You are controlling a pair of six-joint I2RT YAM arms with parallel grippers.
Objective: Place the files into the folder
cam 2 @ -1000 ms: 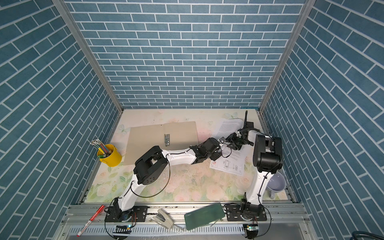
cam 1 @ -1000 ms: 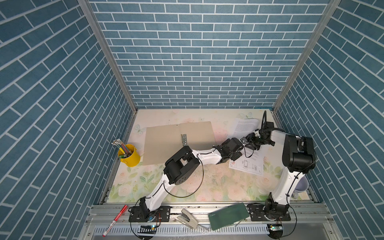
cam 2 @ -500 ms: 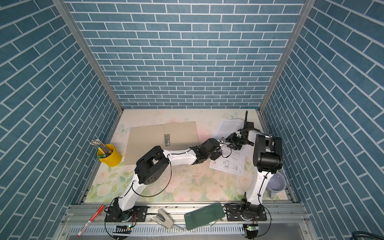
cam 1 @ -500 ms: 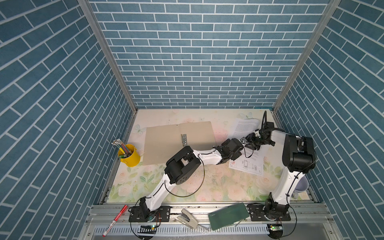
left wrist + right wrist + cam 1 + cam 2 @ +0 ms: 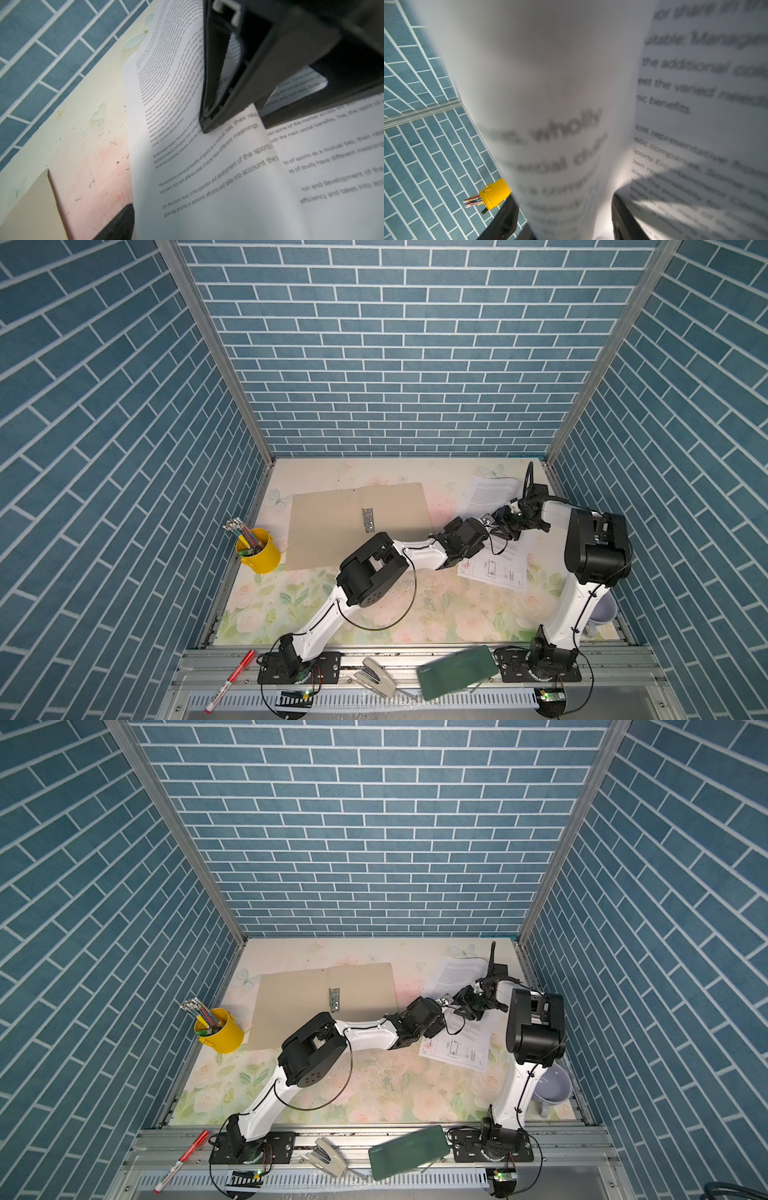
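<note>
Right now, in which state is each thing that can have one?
folder, open flat, empty
files, outside the folder, top sheet raised
left gripper, open, at the files
right gripper, astride the top sheet, grip unclear
yellow cup, upright, holds pencils
mug, upright

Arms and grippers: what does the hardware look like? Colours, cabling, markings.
Left arm and right arm match: glossy white links, bulky black joint housings, thin black cables looping outside the links. Left gripper and right gripper are all black. No markings are legible on either arm.
</note>
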